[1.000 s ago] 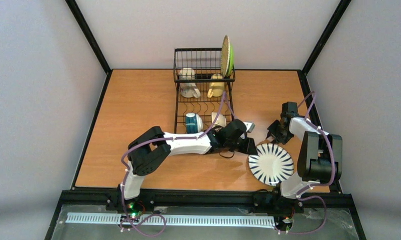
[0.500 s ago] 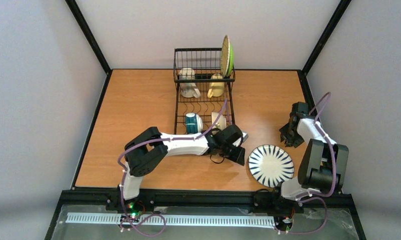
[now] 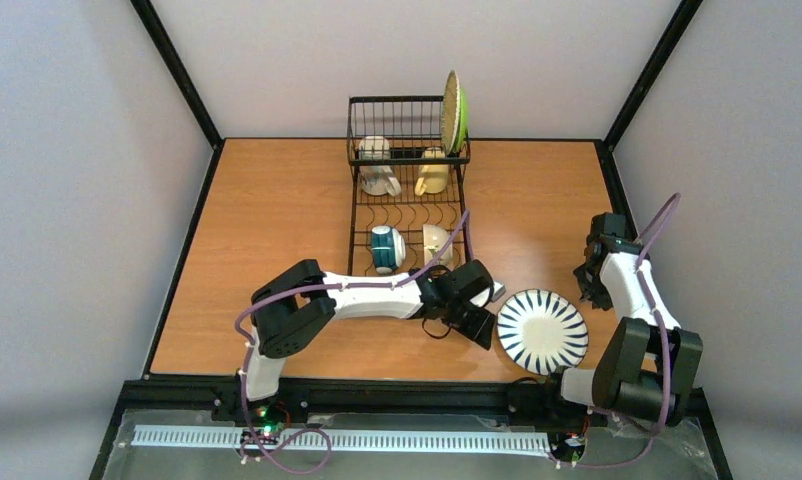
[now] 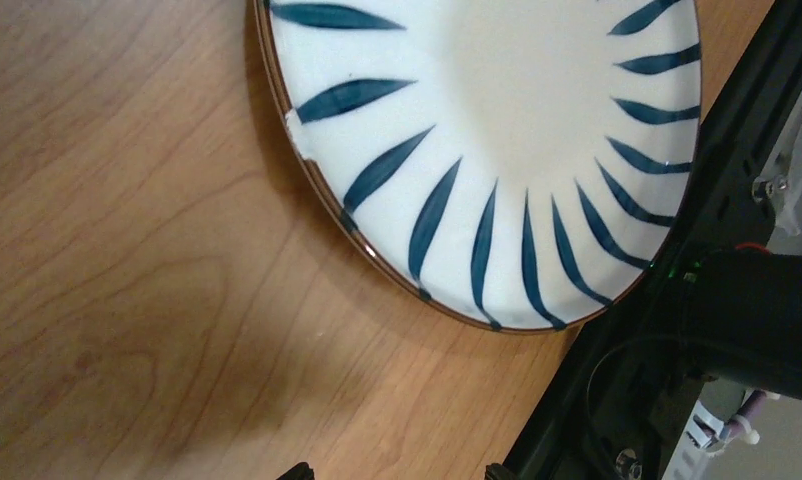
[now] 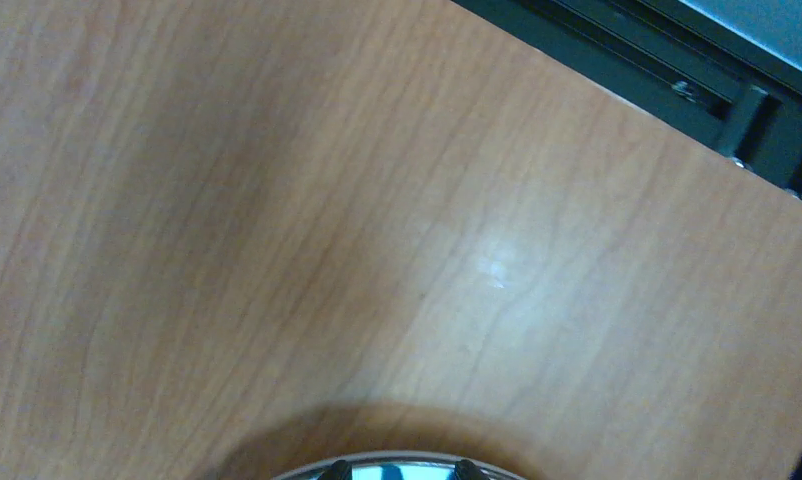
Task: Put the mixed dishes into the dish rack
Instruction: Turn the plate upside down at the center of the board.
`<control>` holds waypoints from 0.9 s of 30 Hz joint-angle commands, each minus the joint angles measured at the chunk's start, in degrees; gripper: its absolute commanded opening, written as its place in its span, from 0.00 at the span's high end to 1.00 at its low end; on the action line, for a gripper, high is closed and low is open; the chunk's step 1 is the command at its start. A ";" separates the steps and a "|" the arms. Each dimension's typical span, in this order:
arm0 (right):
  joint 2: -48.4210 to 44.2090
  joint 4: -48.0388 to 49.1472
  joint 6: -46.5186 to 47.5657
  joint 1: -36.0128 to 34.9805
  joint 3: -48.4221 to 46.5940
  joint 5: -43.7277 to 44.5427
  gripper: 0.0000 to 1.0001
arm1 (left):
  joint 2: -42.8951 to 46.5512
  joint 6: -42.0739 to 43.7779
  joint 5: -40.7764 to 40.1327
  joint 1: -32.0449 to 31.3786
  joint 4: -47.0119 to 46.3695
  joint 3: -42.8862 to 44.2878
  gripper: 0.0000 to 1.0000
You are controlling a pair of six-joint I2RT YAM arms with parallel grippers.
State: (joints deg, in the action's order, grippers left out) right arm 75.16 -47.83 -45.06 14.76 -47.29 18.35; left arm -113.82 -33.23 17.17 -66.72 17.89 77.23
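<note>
While five pieces sit loaded in the dish rack (image 3: 407, 205), the white plate (image 3: 542, 330) (white, though rayed with dark blue strokes) lies flat on the table (image 3: 277, 220). It is near the front edge and just right of the rack's near end.

The left gripper (image 3: 482, 330) hovers just beside the plate's left rim. Its wrist view shows the rim (image 4: 507, 150) close ahead and only two fingertips at the bottom edge. They are spread, with bare wood between them, and grasp nothing. A plate lying flat offers little but its edge, which probably explains the low, sideways approach.

The right gripper (image 3: 590, 285) hangs over the table's right margin, just beyond the plate's rim. This looks like a position chosen to leave the left arm room. Its own camera catches two fingertips parted with a strip of the plate's rim showing between them, and they hold nothing.

The rack's loading appears to follow its shape:
- The white mug (image 3: 377, 170) and the cream-yellow mug (image 3: 433, 174) sit in the taller basket at the far end.
- The lime-green plate (image 3: 456, 112) stands on edge at that basket's right side.
- The teal-and-white bowl (image 3: 384, 248) and the white bowl (image 3: 436, 242) rest on their sides among the curved slots.

Empty slots remain between the bowls and the basket. By the look of it, the last plate will go there on edge once it is tipped up off the wood.
</note>
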 commanded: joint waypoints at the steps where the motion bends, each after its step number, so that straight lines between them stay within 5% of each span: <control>1: -2.38 -5.47 -4.29 0.44 0.48 2.10 0.41 | 0.25 1.39 0.20 -0.88 4.17 2.31 0.04; 15: -5.81 -11.08 -22.38 0.48 9.46 -6.73 0.38 | -2.90 2.21 -1.27 -1.97 11.61 6.55 0.03; 27: -1.50 -3.26 -24.50 0.48 17.49 -14.03 0.38 | -9.14 4.27 -1.87 -2.54 17.07 12.63 0.03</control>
State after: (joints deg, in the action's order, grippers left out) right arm 70.22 -56.10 -67.59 14.90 -34.04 7.16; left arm -120.68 -30.89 16.08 -68.40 31.53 86.63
